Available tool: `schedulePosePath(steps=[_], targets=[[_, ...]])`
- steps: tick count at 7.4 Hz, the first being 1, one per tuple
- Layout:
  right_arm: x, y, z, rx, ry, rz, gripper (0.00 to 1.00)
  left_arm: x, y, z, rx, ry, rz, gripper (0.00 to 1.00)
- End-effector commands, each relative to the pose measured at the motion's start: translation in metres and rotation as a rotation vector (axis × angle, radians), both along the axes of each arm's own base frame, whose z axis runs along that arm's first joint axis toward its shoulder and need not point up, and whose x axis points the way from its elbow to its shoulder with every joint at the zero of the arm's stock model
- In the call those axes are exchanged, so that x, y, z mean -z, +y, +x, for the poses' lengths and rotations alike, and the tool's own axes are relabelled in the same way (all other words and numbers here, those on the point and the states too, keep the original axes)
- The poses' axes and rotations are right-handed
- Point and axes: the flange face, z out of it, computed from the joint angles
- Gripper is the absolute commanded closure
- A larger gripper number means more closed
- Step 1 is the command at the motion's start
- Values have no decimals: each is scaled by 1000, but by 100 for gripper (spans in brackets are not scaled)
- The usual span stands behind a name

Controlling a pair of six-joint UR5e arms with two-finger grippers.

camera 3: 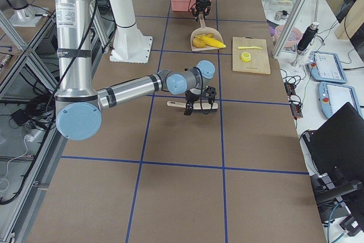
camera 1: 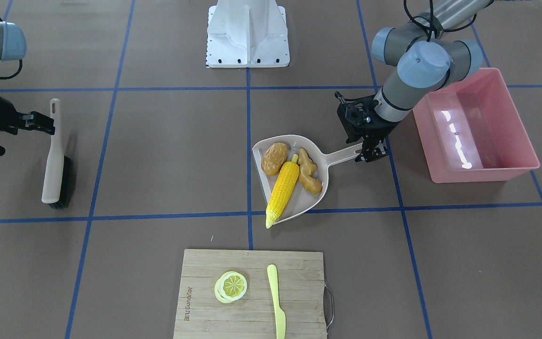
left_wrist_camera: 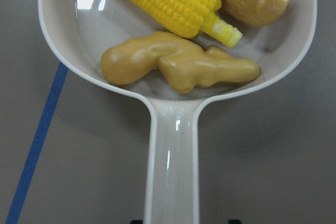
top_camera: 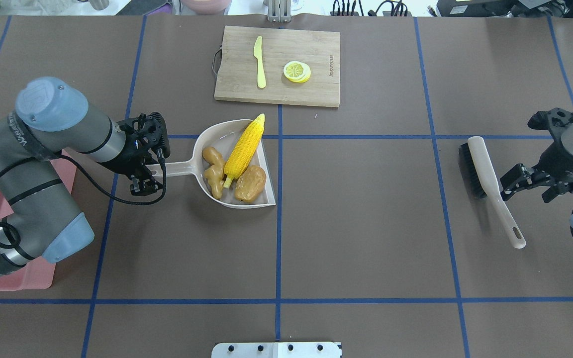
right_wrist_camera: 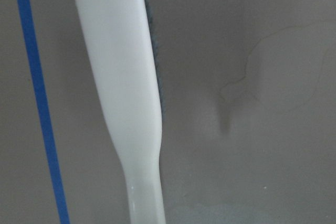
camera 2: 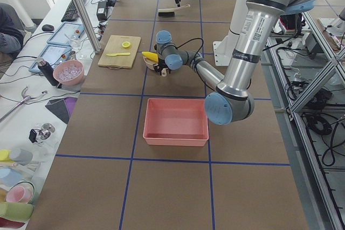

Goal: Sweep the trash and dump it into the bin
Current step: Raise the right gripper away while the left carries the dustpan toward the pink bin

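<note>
The beige dustpan [camera 1: 306, 200] holds the yellow corn cob [camera 1: 284, 188], the tan-brown potato lump [camera 1: 274, 157] and the knobbly ginger root [camera 1: 308, 174]. The corn's tip sticks out over the pan's open edge. My left gripper [camera 1: 370, 153] is closing on the end of the dustpan handle [left_wrist_camera: 172, 156]. The pink bin [camera 1: 482, 174] stands just beyond that gripper, on the robot's left, and is empty. In the overhead view my left arm hides most of the bin [top_camera: 23, 278]. My right gripper [top_camera: 506, 183] is open beside the brush [top_camera: 485, 174], which lies on the table.
A wooden cutting board [camera 1: 299, 282] on the operators' side carries lemon slices [camera 1: 231, 286] and a pale yellow knife [camera 1: 275, 301]. The robot's white base [camera 1: 247, 33] stands at the opposite edge. Blue tape lines mark the brown table.
</note>
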Motion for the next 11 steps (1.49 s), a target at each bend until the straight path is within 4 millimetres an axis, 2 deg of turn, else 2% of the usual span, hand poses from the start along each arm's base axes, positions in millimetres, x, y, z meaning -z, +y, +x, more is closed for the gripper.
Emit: schedulePosePath(steps=[1,3,4,5,6,7,8,9,10,11], targets=[[27,-21,60,-132,-10,66,0,6,1,-2,26,12,-26,86],[38,-36,108,-238,15,114,0,16,3,-9,33,28,-10,92],[43,-42,113,-256,27,132,0,24,5,-15,35,44,7,92],[44,-45,115,-266,49,149,0,24,18,-33,45,54,32,92],[49,-44,128,-291,53,154,0,20,30,-52,66,53,55,92],[51,-41,146,-310,56,165,0,13,26,-76,98,71,67,92],[38,-35,166,-269,69,209,0,-7,26,-106,131,78,61,92],[24,-29,187,-214,88,242,0,-29,33,-154,163,74,26,93],[3,-19,208,-174,105,254,0,-54,44,-206,196,76,-30,93],[-13,-17,228,-112,116,308,0,-87,68,-266,248,76,-90,93]])
